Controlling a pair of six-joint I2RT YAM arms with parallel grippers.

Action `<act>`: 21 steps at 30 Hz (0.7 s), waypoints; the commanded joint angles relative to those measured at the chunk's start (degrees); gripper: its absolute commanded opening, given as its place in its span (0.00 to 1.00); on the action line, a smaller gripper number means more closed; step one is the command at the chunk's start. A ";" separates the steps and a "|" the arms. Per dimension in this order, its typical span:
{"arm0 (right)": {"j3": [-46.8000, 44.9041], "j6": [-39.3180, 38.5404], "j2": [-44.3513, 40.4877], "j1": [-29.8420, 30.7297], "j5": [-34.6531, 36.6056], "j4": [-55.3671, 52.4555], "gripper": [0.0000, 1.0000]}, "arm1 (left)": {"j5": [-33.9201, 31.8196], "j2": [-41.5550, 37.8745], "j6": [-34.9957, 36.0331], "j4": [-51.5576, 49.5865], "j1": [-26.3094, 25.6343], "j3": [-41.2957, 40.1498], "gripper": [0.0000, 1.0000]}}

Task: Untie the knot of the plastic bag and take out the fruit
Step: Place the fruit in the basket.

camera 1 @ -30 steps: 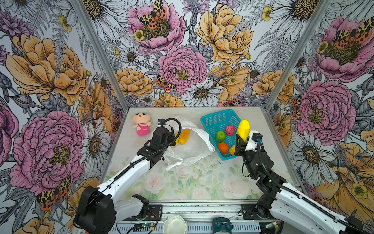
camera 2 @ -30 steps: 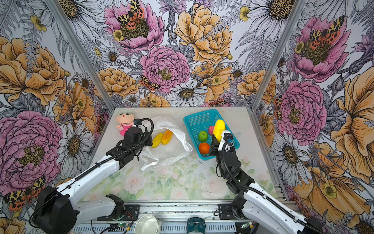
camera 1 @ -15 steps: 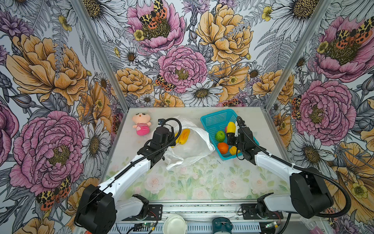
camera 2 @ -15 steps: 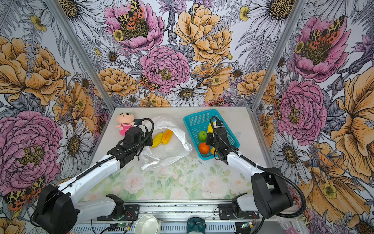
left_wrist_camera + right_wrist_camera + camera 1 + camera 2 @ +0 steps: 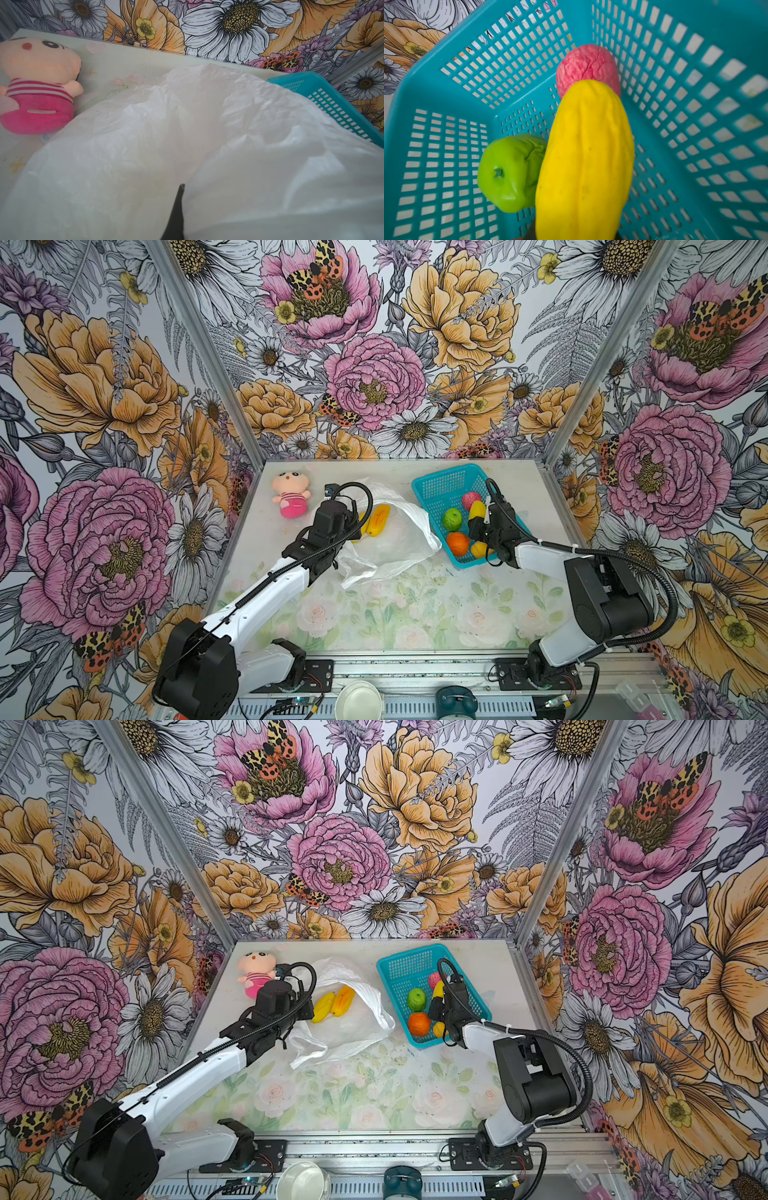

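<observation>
Looks like the unloading step: the right gripper (image 5: 478, 526) is clamping a yellow oblong fruit (image 5: 585, 155) down inside the teal basket (image 5: 440, 477), beside the pink-red ball (image 5: 587, 66), green fruit (image 5: 510, 172), orange (image 5: 457, 542) and small yellow one (image 5: 478, 548). Next it's needing to let go. The left gripper (image 5: 179, 199) is pinching shut on the open plastic bag (image 5: 395, 539), with two yellow fruits (image 5: 380, 519) lying inside.

Three walls (image 5: 374, 364) carry wallpaper (image 5: 83, 385) of large pink and orange flowers; metal posts (image 5: 203, 344) stand at the far corners of the counter (image 5: 415, 605).
</observation>
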 commanded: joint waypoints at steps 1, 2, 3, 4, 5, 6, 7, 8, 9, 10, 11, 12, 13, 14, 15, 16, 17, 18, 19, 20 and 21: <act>-0.53 0.32 -0.95 -0.07 -1.08 3.53 0.46 | 1.06 -0.70 -0.40 0.68 0.51 0.47 0.00; -0.96 0.18 -1.58 -0.06 -1.20 3.81 0.53 | 1.07 -0.70 -0.40 0.68 0.49 0.44 0.00; -1.67 0.21 -2.43 -0.05 -1.29 4.43 0.59 | 1.06 -0.72 -0.40 0.68 0.52 0.46 0.00; -2.87 0.21 -3.72 -0.03 -1.34 5.73 0.64 | 1.06 -0.67 -0.40 0.72 0.49 0.48 0.00; -4.05 0.37 -4.89 -0.06 -1.34 6.92 0.67 | 1.06 -0.70 -0.40 0.68 0.53 0.44 0.00; -5.32 0.46 -6.46 -0.06 -1.22 7.91 0.70 | 1.01 -0.58 -0.38 0.72 0.50 0.47 0.00; -6.30 0.51 -8.23 -0.02 -1.09 8.53 0.72 | 0.94 -0.55 -0.42 0.56 0.55 0.53 0.00; -7.29 0.48 -9.81 -0.01 -1.04 9.06 0.74 | 0.90 -0.56 -0.40 0.58 0.57 0.54 0.00; -8.55 0.48 -12.07 -0.05 -0.67 9.53 0.75 | 0.91 -0.62 -0.40 0.67 0.57 0.50 0.00; -9.65 0.48 -14.21 -0.09 -0.15 9.82 0.76 | 0.84 -0.57 -0.37 0.64 0.62 0.44 0.00; -10.59 0.57 -16.05 -0.03 0.34 9.91 0.76 | 0.82 -0.63 -0.35 0.59 0.58 0.48 0.00; -11.60 0.55 -18.46 -0.06 0.75 9.99 0.77 | 0.76 -0.69 -0.33 0.67 0.57 0.47 0.00; -12.57 0.52 -20.92 0.08 1.11 9.91 0.77 | 0.87 -0.64 -0.40 0.72 0.65 0.42 0.00; -13.26 0.45 -22.95 0.08 1.35 9.76 0.77 | 0.97 -0.56 -0.40 0.76 0.65 0.46 0.00; -14.06 0.57 -25.39 0.15 1.57 9.42 0.77 | 1.06 -0.46 -0.40 0.77 0.61 0.44 0.00; -14.89 0.71 -27.99 0.33 1.78 9.18 0.77 | 1.06 -0.46 -0.40 0.85 0.66 0.46 0.00; -15.39 0.68 -30.09 0.58 2.01 8.88 0.77 | 1.06 -0.35 -0.44 0.85 0.59 0.53 0.00; -15.96 0.66 -32.41 1.21 2.29 8.48 0.77 | 1.06 -0.21 -0.49 0.84 0.66 0.58 0.00; -16.30 0.46 -34.93 2.09 2.69 7.90 0.76 | 1.06 -0.14 -0.49 0.85 0.66 0.52 0.00; -16.40 0.01 -36.90 3.28 3.15 7.36 0.76 | 1.06 -0.11 -0.53 0.85 0.60 0.56 0.00; -15.98 -1.01 -38.84 5.31 3.88 6.36 0.74 | 1.06 -0.11 -0.49 0.84 0.66 0.55 0.00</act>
